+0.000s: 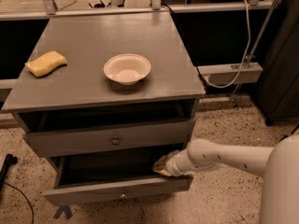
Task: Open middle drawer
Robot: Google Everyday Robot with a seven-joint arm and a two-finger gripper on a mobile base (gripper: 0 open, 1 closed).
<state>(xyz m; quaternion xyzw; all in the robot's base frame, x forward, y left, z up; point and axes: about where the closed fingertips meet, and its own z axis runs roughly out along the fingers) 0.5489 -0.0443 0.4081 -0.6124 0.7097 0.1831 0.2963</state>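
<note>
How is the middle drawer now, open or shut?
Open. The front of the middle drawer stands forward of the cabinet, its dark inside shows, and the tool reaches into it at the right.

Grey cabinet (93,36), middle drawer (93,197) pulled out, gripper (161,166) at its right end, bowl (127,69) and sponge (46,63) on top

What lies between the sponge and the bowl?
Bare cabinet top, in the camera view. End effector sits inside the open middle drawer's right end.
</note>
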